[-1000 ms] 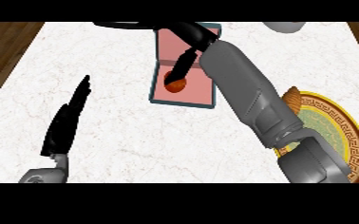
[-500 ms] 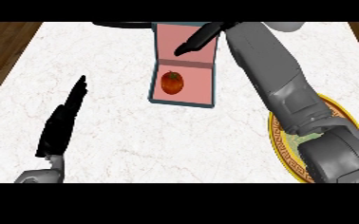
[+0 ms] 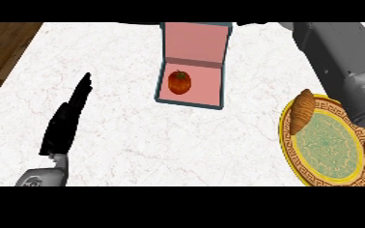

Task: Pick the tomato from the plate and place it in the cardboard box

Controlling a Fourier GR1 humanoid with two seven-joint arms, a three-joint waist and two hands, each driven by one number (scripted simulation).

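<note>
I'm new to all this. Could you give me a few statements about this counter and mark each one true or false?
1. The tomato lies inside the box. True.
2. The plate is bare. False: a croissant rests on its rim.
3. The left hand is open, its fingers straight. True.
4. The left hand holds the tomato. False: it holds nothing.
5. The box is closed. False: it is open.

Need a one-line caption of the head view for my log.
Tomato lies in the open box; a croissant sits on the plate; left hand rests open.
</note>
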